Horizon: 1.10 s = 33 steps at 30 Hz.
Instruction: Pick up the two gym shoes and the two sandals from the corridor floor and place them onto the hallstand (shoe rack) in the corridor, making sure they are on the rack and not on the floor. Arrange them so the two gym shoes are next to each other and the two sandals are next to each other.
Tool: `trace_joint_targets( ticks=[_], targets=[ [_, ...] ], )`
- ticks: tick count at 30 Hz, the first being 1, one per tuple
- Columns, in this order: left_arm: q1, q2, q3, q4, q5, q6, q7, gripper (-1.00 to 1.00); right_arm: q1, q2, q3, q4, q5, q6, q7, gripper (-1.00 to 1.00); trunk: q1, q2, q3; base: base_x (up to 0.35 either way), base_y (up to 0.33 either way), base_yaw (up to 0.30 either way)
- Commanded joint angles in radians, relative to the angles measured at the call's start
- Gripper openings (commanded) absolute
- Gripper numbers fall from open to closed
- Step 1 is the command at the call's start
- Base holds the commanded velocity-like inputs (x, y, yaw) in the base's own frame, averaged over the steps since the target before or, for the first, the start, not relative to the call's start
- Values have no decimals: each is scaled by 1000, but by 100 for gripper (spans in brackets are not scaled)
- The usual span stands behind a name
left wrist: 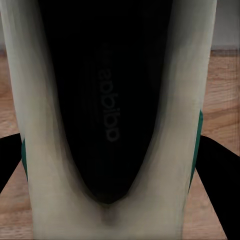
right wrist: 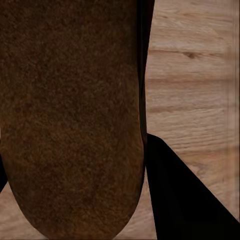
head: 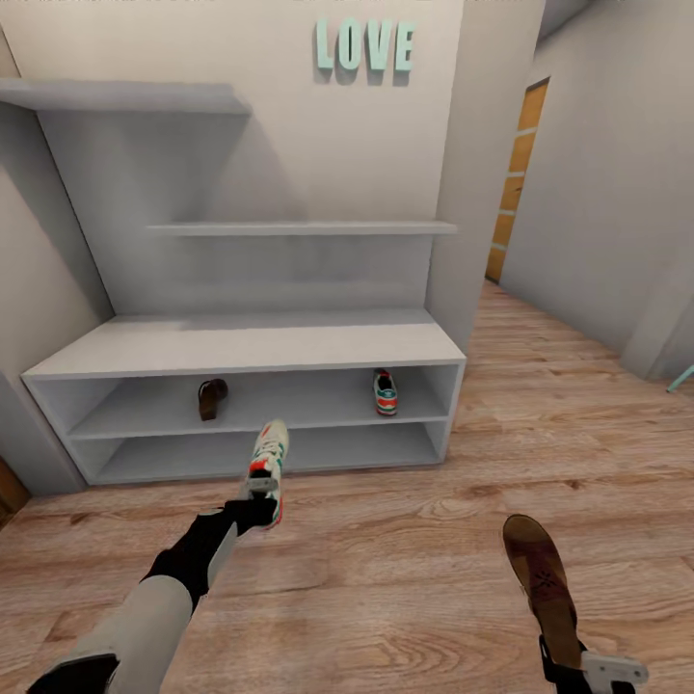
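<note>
The left pincer (head: 253, 508) is mostly hidden behind the gym shoe (head: 268, 467) it grips by the heel, held above the corridor floor (head: 405, 569) just before the hallstand (head: 241, 349); that arm reaches forward, nearly straight. The right pincer (head: 578, 670), cut off at the frame's lower edge, clamps a brown sandal (head: 542, 578) by its heel, sole downward. On the upper shelf bay sit a second sandal (head: 212, 398) at left and another gym shoe (head: 386, 392) at right, well apart.
</note>
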Motion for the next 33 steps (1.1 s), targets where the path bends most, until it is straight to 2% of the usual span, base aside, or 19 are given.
trace_joint_targets(
  ticks=[1, 3, 4, 5, 6, 8, 10, 12, 14, 16, 20, 33],
  targets=[
    [-20, -5, 9, -2, -12, 32, -8, -100, 0, -12, -26, -6, 3, 15, -3, -100, 0, 0, -1, 0, 0, 0],
    [-45, -9, 9, -2, -12, 65, -8, -100, 0, -29, -87, -22, 2, 50, -2, -100, 0, 0, -1, 0, 0, 0],
    [-59, -11, 8, -2, -13, 87, -8, -100, 0, -39, -138, -39, 1, 81, -2, -100, 0, 0, -1, 0, 0, 0],
    [-66, -12, 8, -2, -13, 97, -8, -100, 0, -43, -165, -48, 0, 98, -1, -100, 0, 0, -1, 0, 0, 0],
    [-79, -13, 4, -2, -13, 118, -8, -100, 0, -50, -223, -69, 0, 136, 0, -100, 0, 0, -1, 0, 0, 0],
    [-91, -14, -3, -2, -13, 135, -8, -100, 0, -55, -283, -91, 0, 177, 4, -100, 0, 0, -1, 0, 0, 0],
    [-107, -14, -31, -2, -12, 158, -7, -100, 0, -60, -393, -132, -1, 260, 21, -100, 0, 0, -1, 0, 0, 0],
    [-110, -13, -55, -3, -12, 165, -7, -100, 0, -62, -452, -158, -1, 321, 48, -100, 0, 0, -1, 0, 0, 0],
    [-110, -12, -77, -3, -12, 169, -6, -100, 0, -63, -487, -180, -1, 377, 84, -100, 0, 0, -1, 0, 0, 0],
    [-107, -12, -95, -3, -12, 171, -7, -100, 0, -63, -505, -199, -1, 422, 124, -100, 0, 0, -1, 0, 0, 0],
    [-103, -10, -115, -3, -12, 169, -6, -100, 0, -58, -518, -236, 0, 468, 174, -100, 0, 0, -1, 33, -2, 0],
    [-103, -3, -115, -3, -9, 163, -3, -100, 0, -54, -526, -269, 1, 488, 192, -100, 0, 0, -1, 226, -140, 0]
  ],
)
